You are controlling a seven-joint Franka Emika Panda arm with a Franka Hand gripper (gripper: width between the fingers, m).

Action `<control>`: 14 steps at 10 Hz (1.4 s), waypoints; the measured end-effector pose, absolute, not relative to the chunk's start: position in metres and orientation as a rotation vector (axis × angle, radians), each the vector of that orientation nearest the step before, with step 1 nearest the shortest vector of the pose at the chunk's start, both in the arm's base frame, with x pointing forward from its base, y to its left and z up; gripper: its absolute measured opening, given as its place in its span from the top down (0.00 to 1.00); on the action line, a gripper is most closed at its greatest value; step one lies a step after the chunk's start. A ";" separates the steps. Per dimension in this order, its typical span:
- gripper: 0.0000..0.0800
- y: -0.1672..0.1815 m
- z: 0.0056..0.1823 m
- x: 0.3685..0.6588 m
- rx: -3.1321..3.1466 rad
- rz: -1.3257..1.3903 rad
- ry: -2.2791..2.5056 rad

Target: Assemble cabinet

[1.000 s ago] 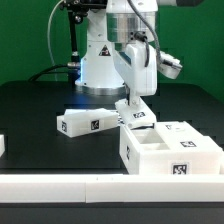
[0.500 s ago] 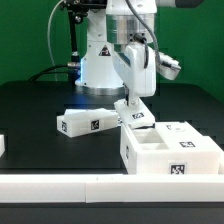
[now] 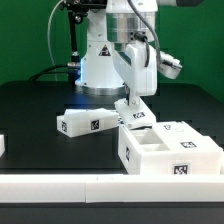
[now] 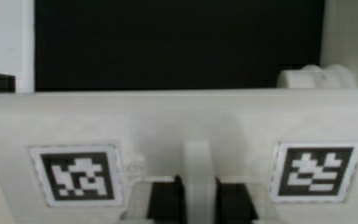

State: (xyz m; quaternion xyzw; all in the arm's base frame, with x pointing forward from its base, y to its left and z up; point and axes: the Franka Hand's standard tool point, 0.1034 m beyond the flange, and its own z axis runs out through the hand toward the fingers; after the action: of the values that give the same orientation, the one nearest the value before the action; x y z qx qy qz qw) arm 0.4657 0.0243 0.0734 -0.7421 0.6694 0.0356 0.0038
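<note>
Nothing moved; gripper [image 3: 134,108] meets cabinet [image 3: 150,162], hold unclear.

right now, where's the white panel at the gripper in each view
Exterior view: white panel at centre, just under the gripper, behind the open box.
Wrist view: white panel fills the foreground, showing two tags.
Shared landmark: the gripper, at the panel in both.

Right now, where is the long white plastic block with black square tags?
The long white block lies at the exterior view's left of the gripper and the boxy white cabinet.
</note>
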 end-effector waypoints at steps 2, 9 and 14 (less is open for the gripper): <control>0.92 0.023 0.074 0.466 -2.324 0.110 2.100; 0.92 0.020 0.070 0.465 -2.333 0.108 2.105; 0.92 0.021 0.069 0.468 -2.341 0.125 2.108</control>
State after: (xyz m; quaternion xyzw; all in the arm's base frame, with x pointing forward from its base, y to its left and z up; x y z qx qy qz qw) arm 0.4678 0.0213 0.0687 -0.7424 0.6687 0.0398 -0.0054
